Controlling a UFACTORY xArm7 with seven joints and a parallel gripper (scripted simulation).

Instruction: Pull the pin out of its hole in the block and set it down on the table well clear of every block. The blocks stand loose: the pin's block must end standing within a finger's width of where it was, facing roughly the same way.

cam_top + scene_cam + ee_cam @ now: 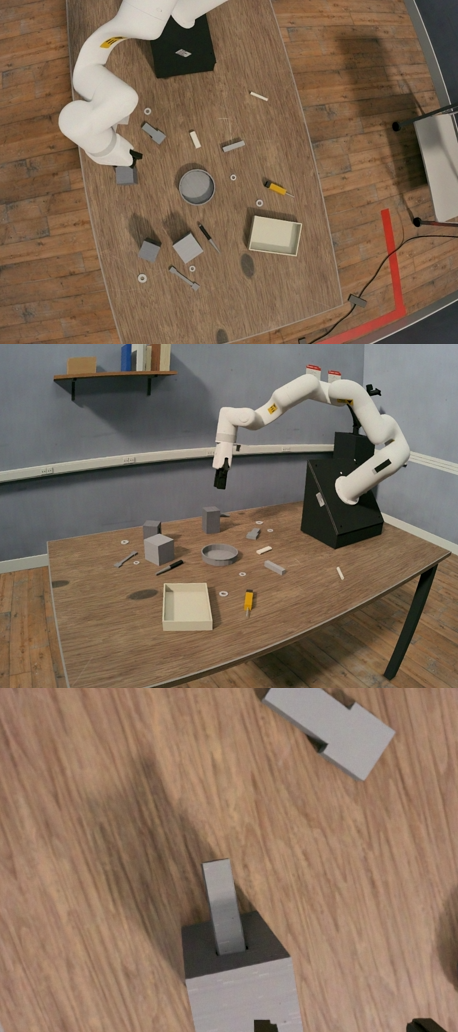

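A tall grey block [211,519] stands near the far left edge of the table; it also shows in the overhead view [126,175] and in the wrist view [239,983]. A flat grey pin [223,908] sticks out sideways from a hole in the block's side face, parallel to the table; in the side view the pin [224,515] shows just behind the block. My gripper [220,482] hangs well above the block, partly open and empty. Its two fingertips show at the bottom edge of the wrist view, apart, with nothing between them. In the overhead view my gripper [135,155] covers the pin.
A notched grey piece [153,132] lies close beyond the pin. A round grey dish [196,186] sits mid-table. Two more grey blocks [149,249] [187,247] stand nearer the front. A cream tray [274,235], a marker [208,236], a yellow tool [276,188] and several washers lie around.
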